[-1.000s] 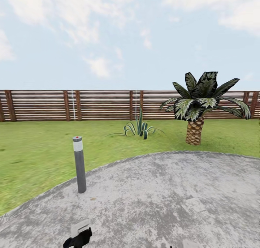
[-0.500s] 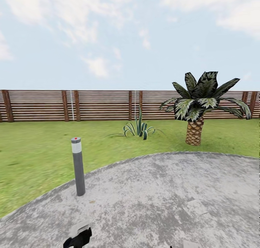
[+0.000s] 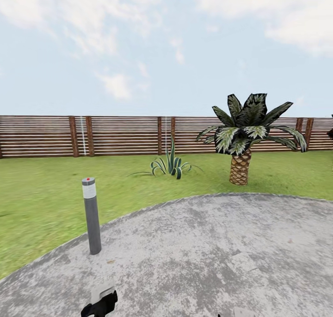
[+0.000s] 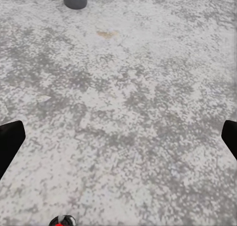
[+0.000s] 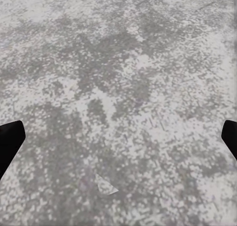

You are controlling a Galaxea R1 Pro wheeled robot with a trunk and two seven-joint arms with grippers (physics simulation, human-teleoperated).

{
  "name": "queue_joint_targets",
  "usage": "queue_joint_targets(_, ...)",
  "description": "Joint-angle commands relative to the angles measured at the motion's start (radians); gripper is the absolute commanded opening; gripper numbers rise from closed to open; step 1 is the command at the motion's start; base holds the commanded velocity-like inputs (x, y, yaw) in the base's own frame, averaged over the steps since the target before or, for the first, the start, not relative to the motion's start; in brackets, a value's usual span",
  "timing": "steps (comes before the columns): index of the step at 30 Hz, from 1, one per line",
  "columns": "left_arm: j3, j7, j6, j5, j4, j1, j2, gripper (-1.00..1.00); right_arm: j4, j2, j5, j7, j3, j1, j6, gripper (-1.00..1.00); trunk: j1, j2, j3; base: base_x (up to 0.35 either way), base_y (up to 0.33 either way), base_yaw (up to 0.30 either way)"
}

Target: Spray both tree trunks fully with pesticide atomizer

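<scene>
The pesticide atomizer is not yet in hand and I cannot place it, so nothing is sprayed: both end effectors, left (image 4: 118, 137) and right (image 5: 118, 137), hang wide and empty over paving (image 3: 208, 261) bordering the lawn (image 3: 41, 192).

The paved ground (image 3: 222, 252) looks like rough, matt concrete, mottled in pale and dark grey patches; in the left wrist view it (image 4: 128, 112) is speckled and grainy, and likewise in the right wrist view (image 5: 123, 87). The bollard (image 3: 92, 224) has a smooth, matt dark grey shaft that looks like metal, with a paler band near its top. The fence (image 3: 125, 136) is brown wooden slats on darker posts. The lawn (image 3: 41, 201) is soft, uneven green grass. The palm's trunk (image 3: 240, 168) is scaly, rough tan bark.
</scene>
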Motion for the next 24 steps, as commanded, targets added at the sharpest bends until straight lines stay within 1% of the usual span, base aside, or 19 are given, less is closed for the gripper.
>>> queue_joint_targets(1,-0.009,0.005,-0.003,0.007,0.0,-0.001,0.0,1.0,0.001,0.001,0.0,-0.001,-0.003,-0.001,-0.004,1.0,0.0,-0.001,-0.001,0.0,0.0,-0.014)
queue_joint_targets(13,-0.008,0.006,-0.003,0.007,0.0,-0.001,0.0,1.0,0.001,0.001,0.0,-0.001,-0.003,-0.001,-0.004,1.0,0.0,-0.001,-0.001,0.0,0.0,0.002)
queue_joint_targets(24,-0.008,0.007,-0.003,0.007,0.0,-0.001,0.0,1.0,0.001,0.001,0.0,-0.001,-0.003,-0.001,-0.004,1.0,0.0,-0.001,-0.001,0.0,0.0,0.149)
